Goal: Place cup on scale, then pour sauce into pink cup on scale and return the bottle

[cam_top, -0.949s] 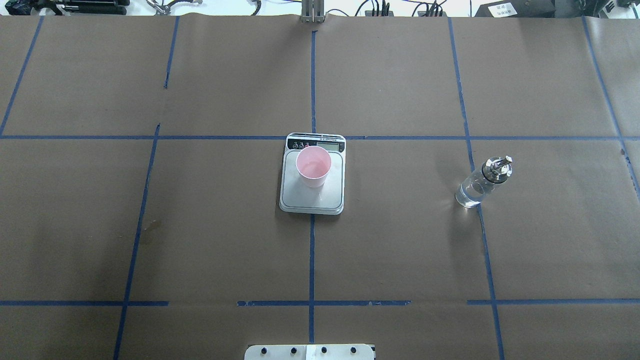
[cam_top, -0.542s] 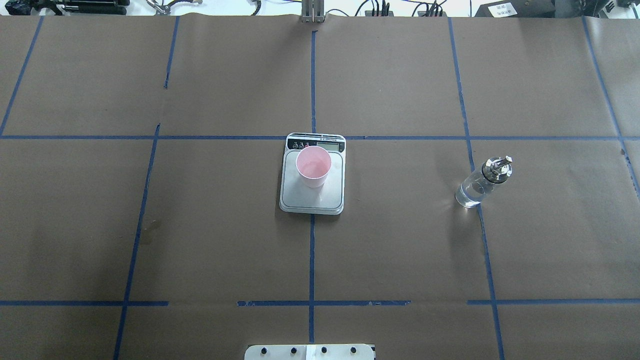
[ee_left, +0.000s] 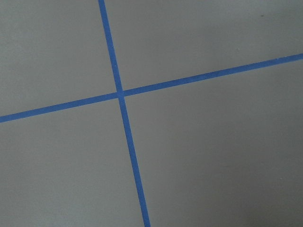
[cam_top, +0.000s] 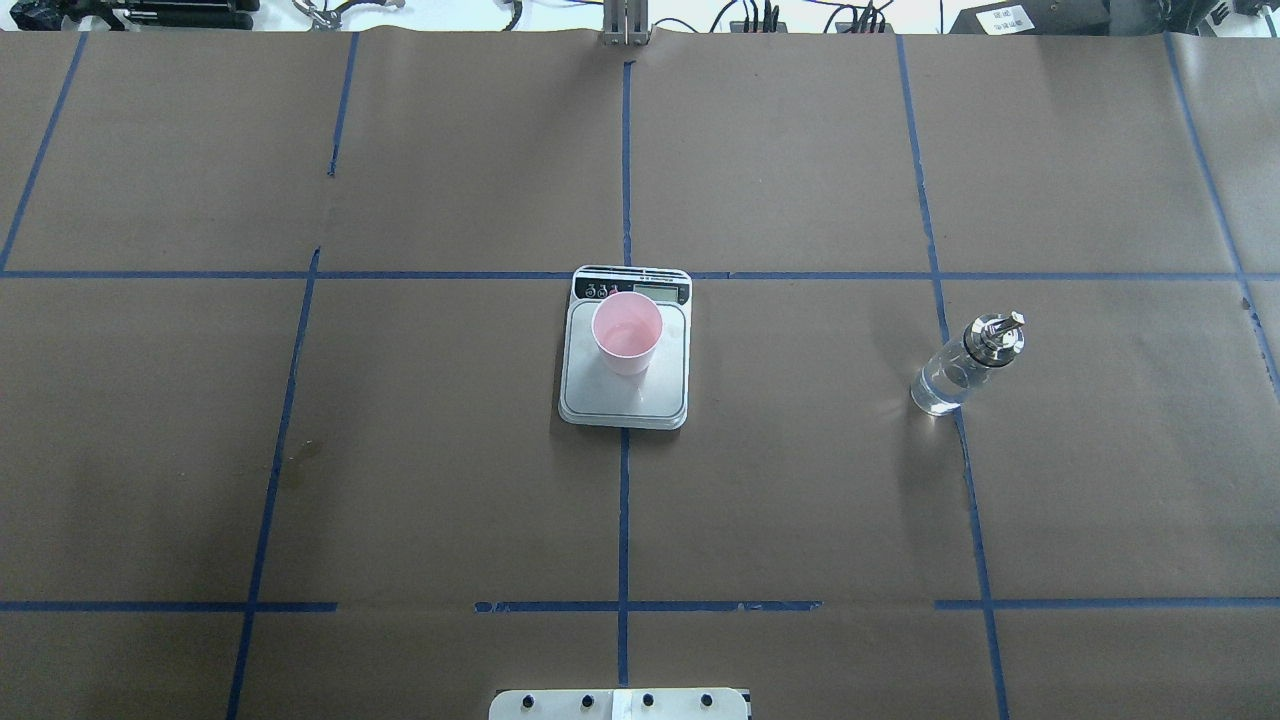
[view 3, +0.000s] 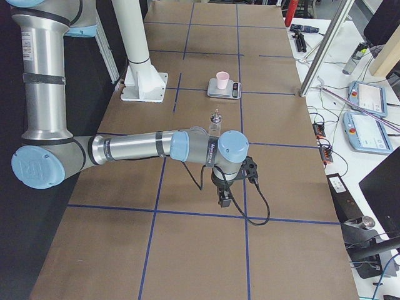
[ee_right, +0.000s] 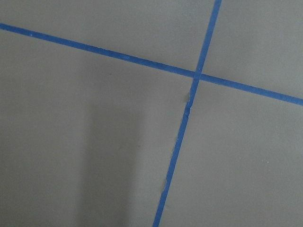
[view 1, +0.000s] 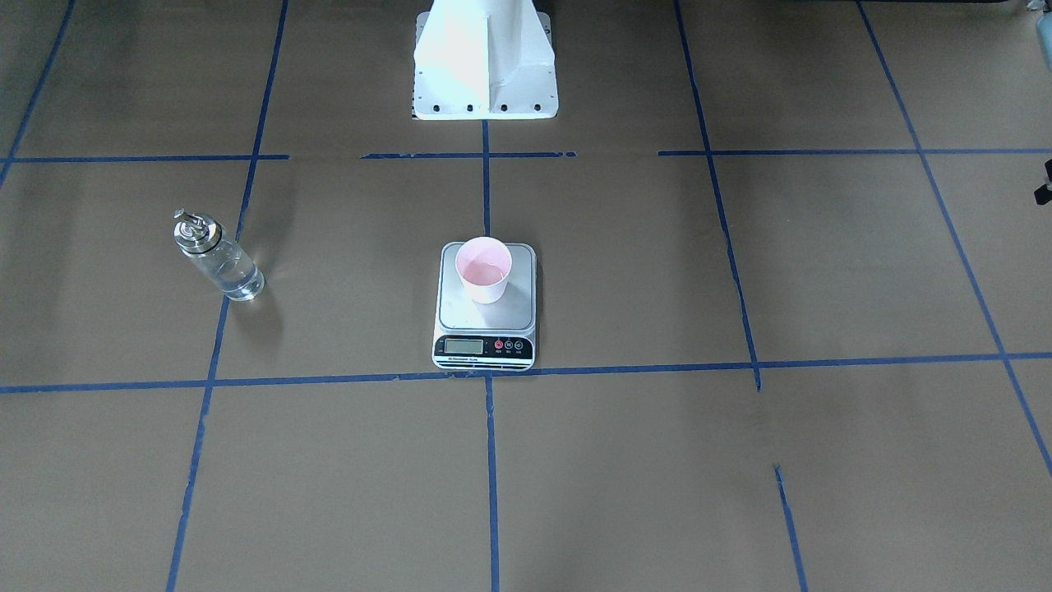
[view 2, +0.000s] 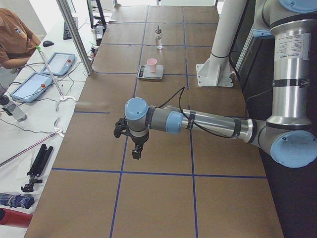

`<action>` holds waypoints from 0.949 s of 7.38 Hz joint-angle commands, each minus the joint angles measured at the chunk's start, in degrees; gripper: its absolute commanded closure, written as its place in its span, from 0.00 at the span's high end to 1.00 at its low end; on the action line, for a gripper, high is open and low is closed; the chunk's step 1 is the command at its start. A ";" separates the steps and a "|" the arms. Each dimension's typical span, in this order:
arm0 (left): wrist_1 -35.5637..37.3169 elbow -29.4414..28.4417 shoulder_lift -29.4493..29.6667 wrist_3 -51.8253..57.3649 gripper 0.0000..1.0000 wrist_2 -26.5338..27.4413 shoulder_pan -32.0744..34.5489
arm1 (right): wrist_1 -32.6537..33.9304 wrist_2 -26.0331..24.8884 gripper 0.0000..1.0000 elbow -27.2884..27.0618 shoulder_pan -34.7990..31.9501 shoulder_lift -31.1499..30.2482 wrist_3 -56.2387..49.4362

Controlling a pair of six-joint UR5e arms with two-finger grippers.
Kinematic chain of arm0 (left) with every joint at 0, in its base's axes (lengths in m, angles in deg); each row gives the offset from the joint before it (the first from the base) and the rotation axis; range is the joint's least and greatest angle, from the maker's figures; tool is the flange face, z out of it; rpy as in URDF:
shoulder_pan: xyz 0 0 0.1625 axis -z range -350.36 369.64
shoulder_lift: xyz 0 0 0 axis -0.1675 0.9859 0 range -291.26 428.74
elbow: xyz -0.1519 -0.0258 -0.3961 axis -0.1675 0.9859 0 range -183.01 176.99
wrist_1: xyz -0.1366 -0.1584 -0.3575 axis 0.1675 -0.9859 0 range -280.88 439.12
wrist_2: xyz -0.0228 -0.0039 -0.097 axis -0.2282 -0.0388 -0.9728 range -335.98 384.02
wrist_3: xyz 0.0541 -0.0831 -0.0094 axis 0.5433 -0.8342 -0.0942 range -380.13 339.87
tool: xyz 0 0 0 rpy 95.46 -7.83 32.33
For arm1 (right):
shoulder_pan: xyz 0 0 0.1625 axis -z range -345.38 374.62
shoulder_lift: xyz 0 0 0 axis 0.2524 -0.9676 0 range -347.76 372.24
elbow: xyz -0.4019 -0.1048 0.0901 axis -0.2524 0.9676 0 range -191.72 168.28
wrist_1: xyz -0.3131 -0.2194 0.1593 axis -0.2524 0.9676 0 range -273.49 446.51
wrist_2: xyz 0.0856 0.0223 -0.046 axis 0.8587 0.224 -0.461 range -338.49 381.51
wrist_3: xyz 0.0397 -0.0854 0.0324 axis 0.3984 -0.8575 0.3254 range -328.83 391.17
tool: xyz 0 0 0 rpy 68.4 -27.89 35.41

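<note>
The pink cup (cam_top: 627, 335) stands upright on the scale (cam_top: 625, 400) at the table's middle, near the display end; it also shows in the front view (view 1: 484, 270) with a little clear liquid inside. The glass bottle (cam_top: 960, 370) with its silver spout cap stands upright on the paper to the right, holding clear sauce, apart from everything. My left gripper (view 2: 137, 151) and right gripper (view 3: 224, 199) show only in the side views, hanging well above the table ends, far from cup and bottle. I cannot tell whether either is open or shut.
The table is covered in brown paper with a blue tape grid. The white robot base (view 1: 485, 57) stands at the robot's edge. A person (view 2: 15, 39) and tablets (view 2: 59, 63) sit beyond the far table edge, with an upright post (view 2: 74, 34) there.
</note>
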 commanded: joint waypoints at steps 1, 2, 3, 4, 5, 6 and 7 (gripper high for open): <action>0.00 0.59 0.53 0.11 1.00 0.06 -0.60 | -0.10 -0.13 1.00 -0.15 0.00 0.12 -0.49; -0.09 0.50 1.23 0.37 1.00 -0.38 -0.60 | -0.01 0.05 1.00 0.11 0.00 -0.05 -0.58; 0.09 1.11 1.41 0.46 1.00 -0.38 -0.60 | -0.01 0.74 1.00 0.12 0.00 -0.14 -0.59; 0.09 1.29 1.32 0.38 1.00 -0.38 -0.60 | -0.01 0.75 1.00 0.20 0.00 -0.23 -0.41; 0.09 1.29 1.41 0.38 1.00 -0.38 -0.60 | -0.01 0.75 1.00 0.29 0.00 -0.31 -0.24; 0.09 2.95 1.41 0.38 1.00 -0.38 -0.60 | -0.01 0.84 1.00 0.12 0.00 -0.40 -0.32; 0.17 4.10 1.41 0.46 1.00 -0.38 -0.60 | -0.01 1.01 1.00 -0.14 0.00 -0.40 -0.41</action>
